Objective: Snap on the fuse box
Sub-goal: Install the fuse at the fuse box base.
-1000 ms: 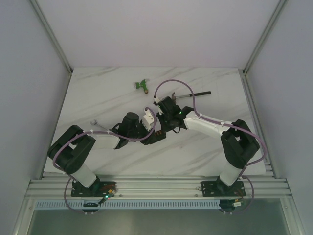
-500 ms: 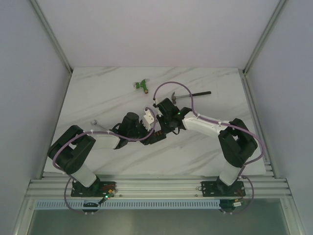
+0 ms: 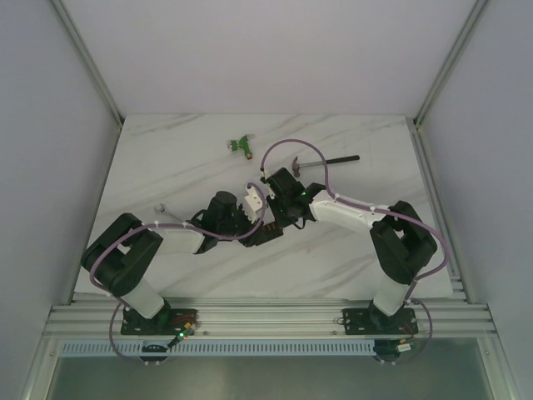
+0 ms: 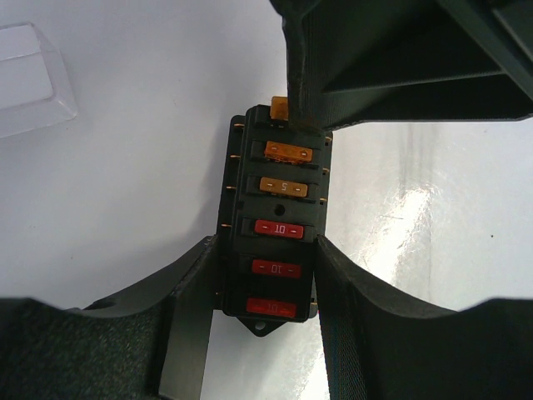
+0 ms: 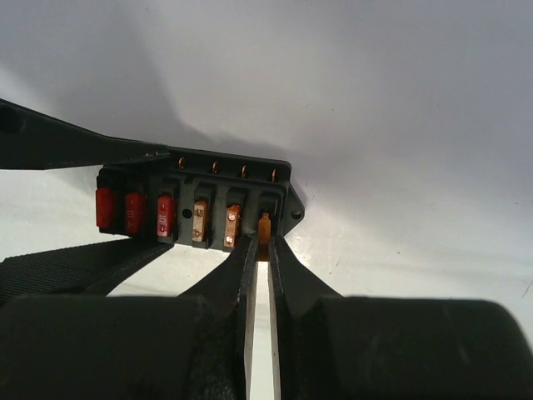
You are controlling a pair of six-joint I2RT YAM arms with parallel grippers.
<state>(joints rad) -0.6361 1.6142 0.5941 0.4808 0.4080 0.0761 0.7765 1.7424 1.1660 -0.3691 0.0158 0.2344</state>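
Observation:
The fuse box (image 4: 275, 225), a black block with several red and orange fuses in a row, lies on the white table. My left gripper (image 4: 268, 283) is shut on its two long sides at the red-fuse end. In the right wrist view the fuse box (image 5: 200, 200) shows side-on. There my right gripper (image 5: 264, 242) is shut on a small orange fuse (image 5: 265, 225), held at the end slot by the mounting ear. That orange fuse (image 4: 279, 107) stands proud at the far end in the left wrist view. From above, both grippers (image 3: 268, 218) meet mid-table and partly cover the box.
A clear plastic lid (image 4: 29, 79) lies on the table to the left of the fuse box. A hammer (image 3: 329, 161) and a green fitting (image 3: 242, 147) lie at the back. A small grey part (image 3: 160, 208) sits at the left.
The right arm has eased slightly down over the box. Both grips are unchanged and the left arm has held still.

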